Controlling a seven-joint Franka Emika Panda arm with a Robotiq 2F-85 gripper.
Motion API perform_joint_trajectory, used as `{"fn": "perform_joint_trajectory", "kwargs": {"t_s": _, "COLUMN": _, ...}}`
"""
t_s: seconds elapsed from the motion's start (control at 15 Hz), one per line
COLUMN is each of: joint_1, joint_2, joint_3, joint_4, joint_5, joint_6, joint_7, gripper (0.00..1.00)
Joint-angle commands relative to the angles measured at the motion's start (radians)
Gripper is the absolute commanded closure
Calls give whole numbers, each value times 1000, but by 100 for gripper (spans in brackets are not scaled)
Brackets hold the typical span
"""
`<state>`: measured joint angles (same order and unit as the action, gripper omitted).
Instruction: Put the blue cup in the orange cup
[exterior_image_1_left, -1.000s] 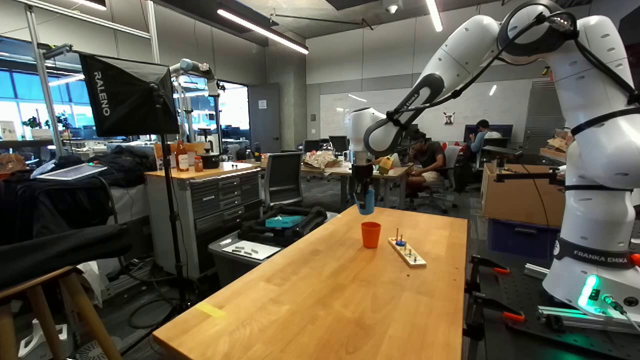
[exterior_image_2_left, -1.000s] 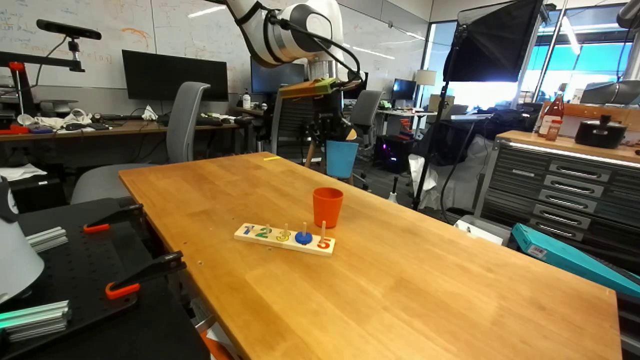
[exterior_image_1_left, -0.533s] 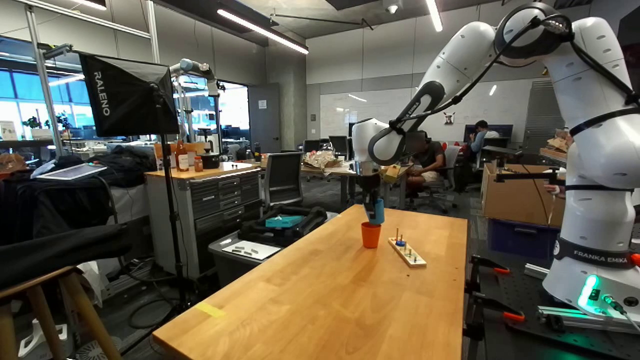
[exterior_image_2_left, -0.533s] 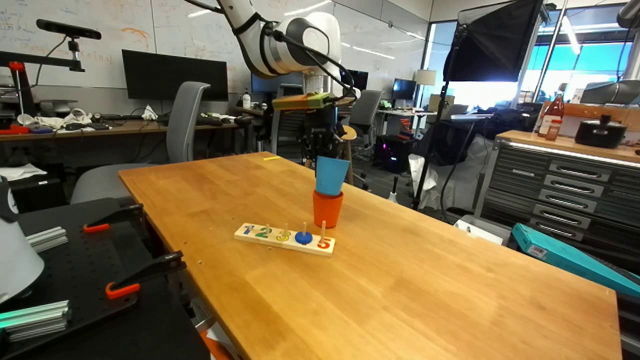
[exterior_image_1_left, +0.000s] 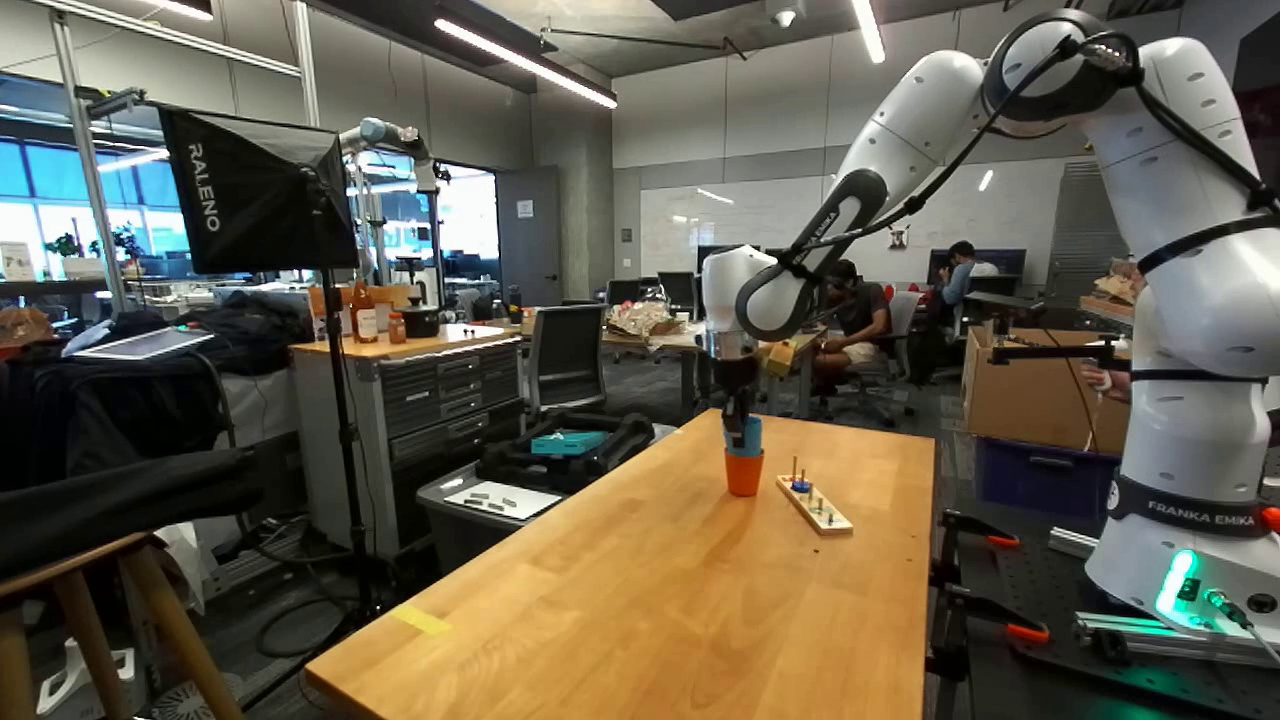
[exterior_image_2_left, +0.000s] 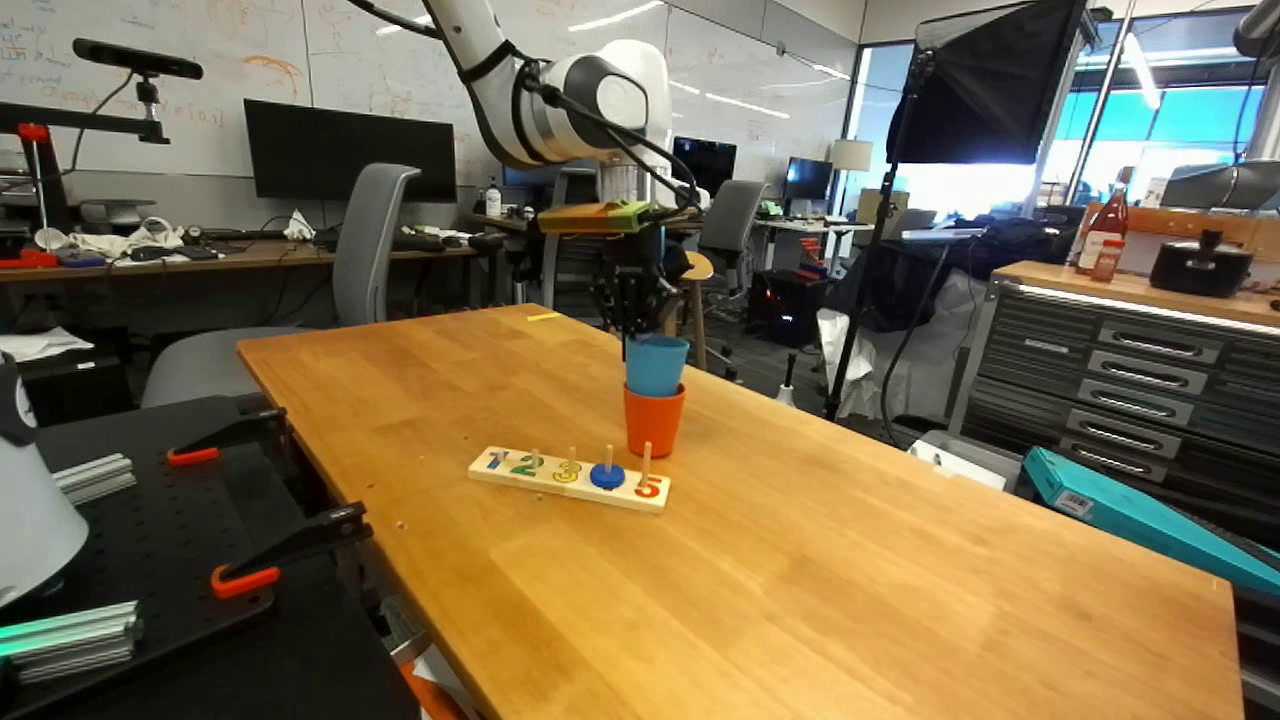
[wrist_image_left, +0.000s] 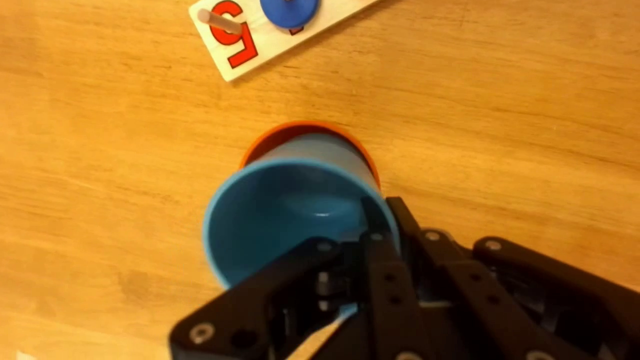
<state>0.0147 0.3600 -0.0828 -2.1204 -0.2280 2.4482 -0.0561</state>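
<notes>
The blue cup (exterior_image_2_left: 657, 366) sits with its lower part inside the orange cup (exterior_image_2_left: 655, 424), which stands upright on the table; both exterior views show this. The blue cup's upper part (exterior_image_1_left: 752, 435) stands above the orange cup's rim (exterior_image_1_left: 743, 474). In the wrist view the blue cup (wrist_image_left: 280, 210) covers most of the orange cup, whose rim (wrist_image_left: 305, 124) shows as an arc at its far side. My gripper (wrist_image_left: 382, 210) is shut on the blue cup's wall, one finger inside and one outside. How deep the blue cup's base reaches is hidden.
A wooden number board (exterior_image_2_left: 515, 478) with upright pegs and a blue ring (exterior_image_2_left: 607, 475) lies close to the orange cup. It also shows in the wrist view (wrist_image_left: 220, 57). The wooden table (exterior_image_1_left: 640, 620) has its long edge near clamps (exterior_image_2_left: 250, 580) on the robot's black base.
My gripper has come down with the blue cup, from above and behind the orange cup to inside its mouth. The blue cup, tilted half a second ago, is now more upright.
</notes>
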Motion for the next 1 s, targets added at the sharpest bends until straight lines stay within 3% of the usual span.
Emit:
{"fn": "perform_joint_trajectory", "kwargs": {"t_s": 0.0, "joint_1": -20, "joint_2": 16, "joint_3": 13, "joint_4": 5, "joint_5": 16, "joint_6": 47, "joint_7": -3, "gripper": 66}}
{"fn": "perform_joint_trajectory", "kwargs": {"t_s": 0.13, "joint_1": -25, "joint_2": 21, "joint_3": 14, "joint_4": 15, "joint_5": 24, "joint_6": 57, "joint_7": -7, "gripper": 64}}
{"fn": "perform_joint_trajectory", "kwargs": {"t_s": 0.67, "joint_1": -63, "joint_2": -41, "joint_3": 89, "joint_4": 49, "joint_5": 194, "joint_6": 23, "joint_7": -108, "gripper": 4}}
{"fn": "perform_joint_trajectory", "kwargs": {"t_s": 0.93, "joint_1": -62, "joint_2": -71, "joint_3": 101, "joint_4": 75, "joint_5": 227, "joint_6": 10, "joint_7": -140, "gripper": 0}}
